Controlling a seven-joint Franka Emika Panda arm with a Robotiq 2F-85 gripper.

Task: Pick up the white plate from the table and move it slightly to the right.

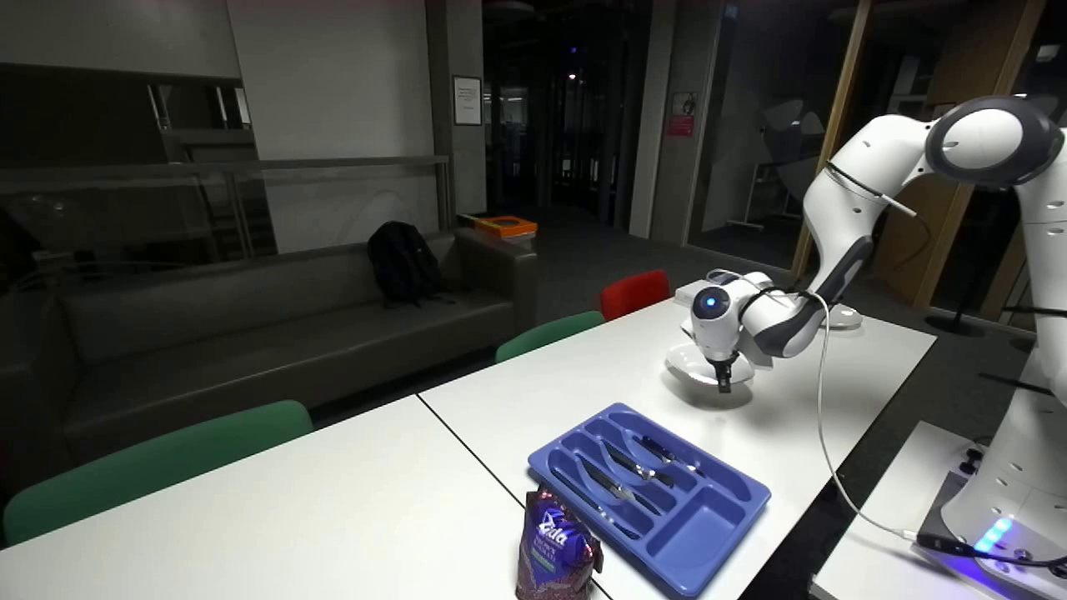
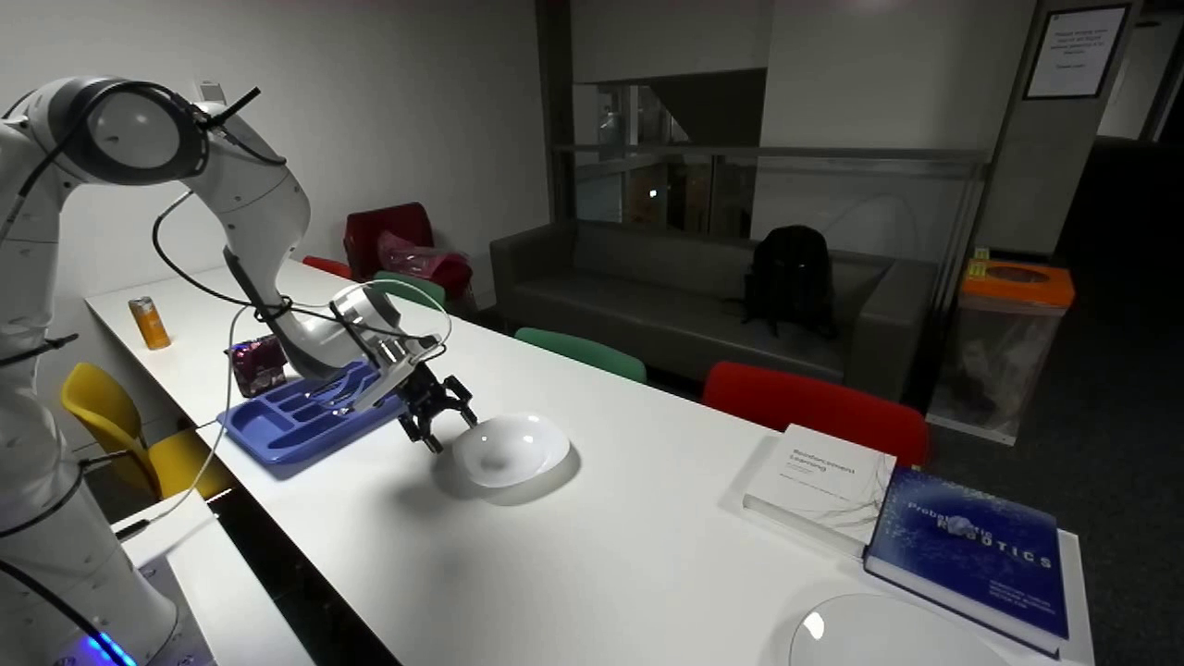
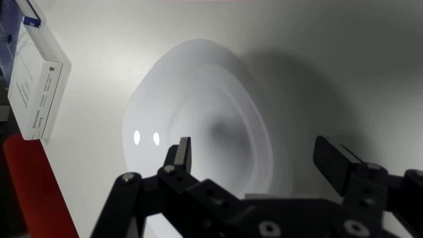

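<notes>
Wrist view: note the gripper (image 3: 252, 147) spread wide, gripping nothing, astride the rim of the white plate (image 3: 201, 109); cannot tell whether touching. In an exterior view, find the plate on the table (image 2: 592, 564), right of the blue tray (image 2: 294, 448). Probably light, stiff, breakable and, by its gloss, slippery. Best pinched gently at the rim nearest the tray, then lifted level.

Just beside the blue cutlery tray (image 1: 700, 527) stands a shiny purple packet (image 1: 553, 550); well apart from the tray lie the textbooks Reinforcement Learning (image 2: 825, 479) and Probabilistic Robotics (image 2: 967, 553).
</notes>
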